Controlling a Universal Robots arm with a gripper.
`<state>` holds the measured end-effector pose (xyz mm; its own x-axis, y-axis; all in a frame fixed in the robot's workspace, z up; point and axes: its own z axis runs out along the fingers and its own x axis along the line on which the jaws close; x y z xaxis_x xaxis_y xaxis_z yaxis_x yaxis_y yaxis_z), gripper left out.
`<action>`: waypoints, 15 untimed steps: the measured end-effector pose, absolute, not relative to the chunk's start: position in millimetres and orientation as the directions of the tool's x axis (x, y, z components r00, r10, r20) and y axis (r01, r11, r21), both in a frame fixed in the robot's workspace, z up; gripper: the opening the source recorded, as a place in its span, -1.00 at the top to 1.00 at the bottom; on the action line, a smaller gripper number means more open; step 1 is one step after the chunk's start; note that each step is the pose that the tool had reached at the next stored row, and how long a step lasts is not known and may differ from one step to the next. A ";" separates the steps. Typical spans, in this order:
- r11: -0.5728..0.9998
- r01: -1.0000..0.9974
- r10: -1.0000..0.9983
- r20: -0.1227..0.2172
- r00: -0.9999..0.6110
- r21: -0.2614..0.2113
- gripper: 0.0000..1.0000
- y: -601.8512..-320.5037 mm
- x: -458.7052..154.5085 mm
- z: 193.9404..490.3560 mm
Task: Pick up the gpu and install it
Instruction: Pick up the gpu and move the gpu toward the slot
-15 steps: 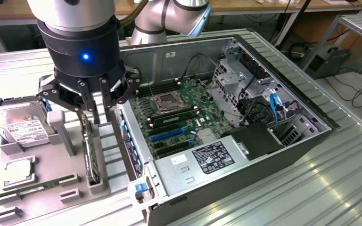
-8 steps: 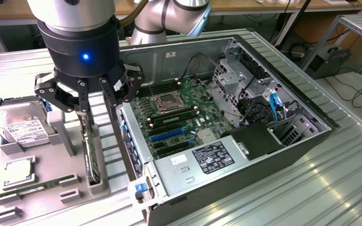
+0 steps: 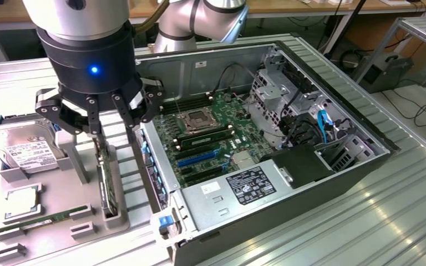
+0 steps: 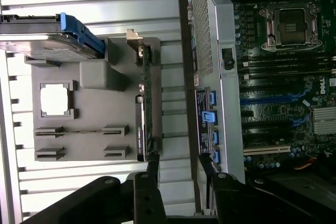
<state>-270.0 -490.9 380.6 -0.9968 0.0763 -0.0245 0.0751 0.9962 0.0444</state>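
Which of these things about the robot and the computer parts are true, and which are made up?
1. The gpu stands on its edge in the grey holder. True.
2. The gripper is lifting the gpu high in the air. False: its fingers are open just above the gpu, which sits in the holder.
3. The computer case is open, so you can see the green motherboard. True.
4. The hard drive is inside the computer case. False: it sits on the grey holder, outside the case.
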 end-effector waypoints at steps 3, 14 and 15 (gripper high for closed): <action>0.996 0.075 0.076 -0.024 -0.997 0.044 0.15 -490.6 -271.9 379.7; 0.996 0.075 0.076 -0.024 -0.997 0.044 0.15 -490.5 -275.7 375.6; 0.996 0.075 0.076 -0.024 -0.997 0.044 0.15 -490.5 -276.0 374.9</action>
<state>-276.0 -490.5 374.9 -0.9968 0.0762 -0.0245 0.0750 0.9962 0.0444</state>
